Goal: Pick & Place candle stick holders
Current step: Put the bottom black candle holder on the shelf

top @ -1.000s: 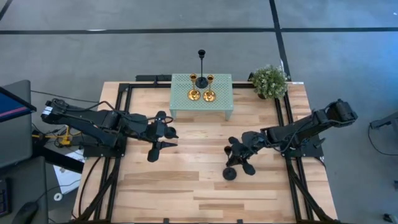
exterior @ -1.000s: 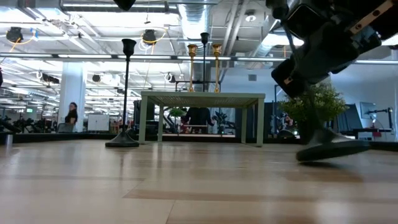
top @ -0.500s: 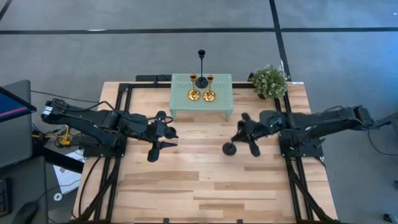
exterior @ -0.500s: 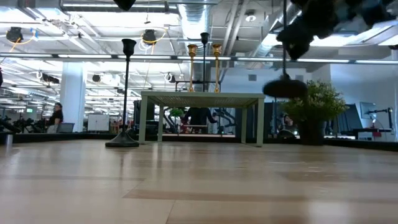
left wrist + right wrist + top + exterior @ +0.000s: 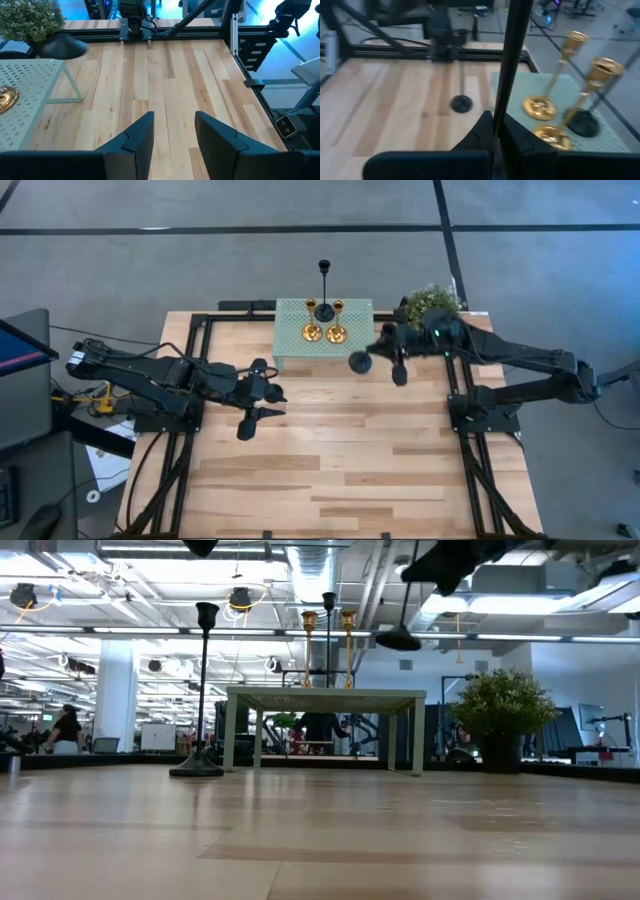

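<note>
My right gripper (image 5: 392, 348) is shut on a tall black candle stick holder (image 5: 405, 610), high above the table beside the right end of the green stand (image 5: 360, 350). The stand carries two gold holders (image 5: 312, 320) (image 5: 336, 320) and a black one (image 5: 324, 292), all on their round bases. A third black holder (image 5: 205, 690) stands on its base on the table by my left gripper (image 5: 172, 135). My left gripper is open and empty at the table's left middle. My right gripper pinches the black holder's thin stem (image 5: 506, 107) between its two fingers, well above the round base (image 5: 398, 638). The fingers come level from the table's right and lie across the stem. The holder hangs roughly upright, base down, lifted clear of table and stand.
A small green bushy plant (image 5: 432, 300) stands at the far right corner, just behind my right gripper. Black frame rails (image 5: 460, 380) run along the table's sides. Bare wood (image 5: 330, 460) fills the near half.
My right gripper has gone up and toward the table's far edge, to the green stand's right end, its arm stretching out. The black holder went with it: its base was by the table a second ago and now hangs clear, higher than the stand's top.
</note>
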Tool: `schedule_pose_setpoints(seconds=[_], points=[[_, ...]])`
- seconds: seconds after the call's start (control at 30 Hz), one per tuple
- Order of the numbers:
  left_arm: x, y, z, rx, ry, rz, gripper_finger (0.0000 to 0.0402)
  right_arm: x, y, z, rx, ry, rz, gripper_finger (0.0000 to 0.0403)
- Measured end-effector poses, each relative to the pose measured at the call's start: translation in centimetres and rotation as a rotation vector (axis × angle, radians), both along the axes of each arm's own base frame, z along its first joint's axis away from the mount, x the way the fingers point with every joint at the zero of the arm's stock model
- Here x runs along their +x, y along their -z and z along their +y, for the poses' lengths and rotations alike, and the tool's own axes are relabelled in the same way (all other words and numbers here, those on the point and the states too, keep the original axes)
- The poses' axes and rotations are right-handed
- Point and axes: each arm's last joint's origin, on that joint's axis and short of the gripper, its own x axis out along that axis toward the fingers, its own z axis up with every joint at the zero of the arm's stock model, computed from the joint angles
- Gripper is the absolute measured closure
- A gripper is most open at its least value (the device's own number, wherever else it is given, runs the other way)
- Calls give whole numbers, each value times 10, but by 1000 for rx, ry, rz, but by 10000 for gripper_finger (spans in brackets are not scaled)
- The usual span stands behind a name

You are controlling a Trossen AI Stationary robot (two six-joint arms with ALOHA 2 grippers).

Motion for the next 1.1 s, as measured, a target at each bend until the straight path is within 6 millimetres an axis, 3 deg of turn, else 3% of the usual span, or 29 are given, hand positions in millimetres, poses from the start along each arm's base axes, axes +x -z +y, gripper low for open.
schedule_pose_setpoints(seconds=[0.33,0.53,0.77,1.1], points=[[0,0,0,0,0,0,259,20,8,-78,80,119,53,403],[0,0,0,0,0,0,259,28,15,-113,106,156,74,403],[0,0,0,0,0,0,259,33,21,-136,124,182,94,403],[0,0,0,1,0,0,259,28,23,-149,111,214,107,403]])
